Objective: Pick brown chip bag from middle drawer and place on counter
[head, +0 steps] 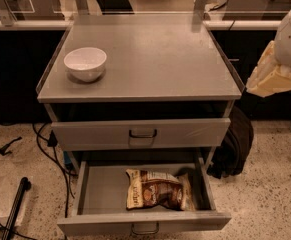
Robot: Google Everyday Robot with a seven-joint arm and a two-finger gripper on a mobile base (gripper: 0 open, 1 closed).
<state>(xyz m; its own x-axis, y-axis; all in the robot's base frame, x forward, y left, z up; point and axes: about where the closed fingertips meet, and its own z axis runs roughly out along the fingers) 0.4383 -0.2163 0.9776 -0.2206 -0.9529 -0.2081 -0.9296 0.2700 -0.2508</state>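
The brown chip bag point(157, 190) lies flat in the open middle drawer point(95, 196), the lowest one, right of its centre. The counter point(155, 59) is the grey cabinet top above it. My gripper point(271, 78) is a cream-coloured piece under a white arm housing at the right edge of the view. It hangs beside the counter's right rim at about counter height. It is well above and to the right of the bag and holds nothing that I can see.
A white bowl point(85, 63) stands on the counter's left side. The upper drawer point(142, 133) with a dark handle is shut. A black bag point(235, 144) leans at the cabinet's right. Cables point(50, 154) and a black pole point(15, 206) lie on the floor at left.
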